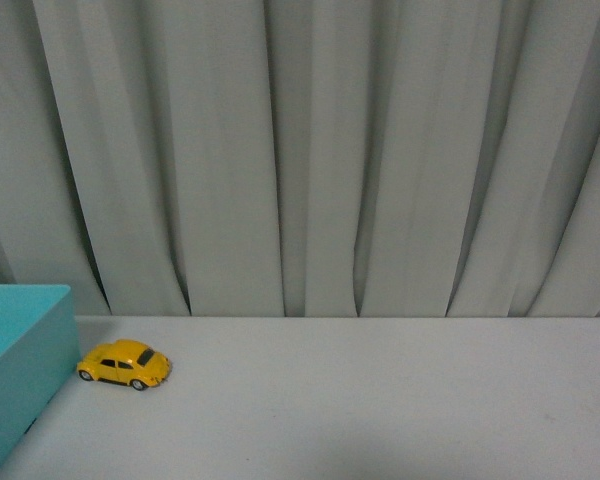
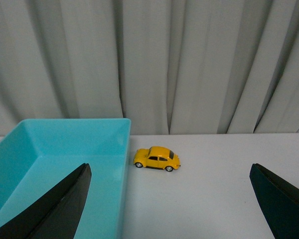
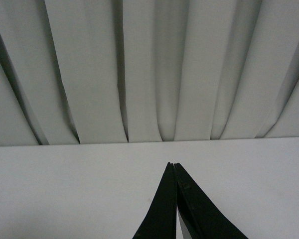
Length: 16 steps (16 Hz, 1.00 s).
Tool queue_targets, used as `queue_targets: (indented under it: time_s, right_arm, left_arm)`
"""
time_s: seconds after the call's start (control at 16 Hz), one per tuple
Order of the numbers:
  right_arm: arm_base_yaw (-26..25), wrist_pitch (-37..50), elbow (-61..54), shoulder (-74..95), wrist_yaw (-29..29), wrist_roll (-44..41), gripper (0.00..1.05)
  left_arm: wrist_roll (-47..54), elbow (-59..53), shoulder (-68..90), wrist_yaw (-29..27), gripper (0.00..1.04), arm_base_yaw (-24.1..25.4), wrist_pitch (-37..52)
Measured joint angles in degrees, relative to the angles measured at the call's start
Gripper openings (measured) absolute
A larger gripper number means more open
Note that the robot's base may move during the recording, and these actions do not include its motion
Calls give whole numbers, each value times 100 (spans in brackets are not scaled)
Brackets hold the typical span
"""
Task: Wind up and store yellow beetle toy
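A: Front view?
B: The yellow beetle toy stands just beside the teal bin.
A: Left wrist?
B: My left gripper gapes wide, empty; the toy lies ahead, centred, apart.
A: Right wrist?
B: My right gripper, pinched together, holds nothing.

Count: six things of five kinds.
One yellow beetle toy (at eight o'clock in the front view), one teal bin, one worktop, one pleated curtain, two end effectors: left end effector, right end effector.
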Motion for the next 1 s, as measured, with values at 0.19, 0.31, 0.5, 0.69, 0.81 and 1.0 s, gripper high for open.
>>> queue_targets:
  time_s: [0.19, 0.31, 0.5, 0.69, 0.81, 1.0]
  right_arm:
    - [0, -660, -170, -824, 0, 2, 2]
    - [0, -1032, -232, -1292, 0, 4, 2]
    - [0, -1679, -308, -2000, 0, 4, 2]
    - [0, -2304, -310, -2699, 2, 4, 2]
    - [0, -2680, -310, -3102, 2, 4, 2]
    - [0, -3609, -313, -4059, 2, 4, 2]
  left_arm:
    - [0, 0, 0, -2, 98, 0, 0]
    - [0, 0, 0, -2, 98, 0, 0]
    - [0, 0, 0, -2, 98, 0, 0]
    - [0, 0, 0, -2, 98, 0, 0]
    - [0, 0, 0, -2, 98, 0, 0]
    - [0, 0, 0, -2, 98, 0, 0]
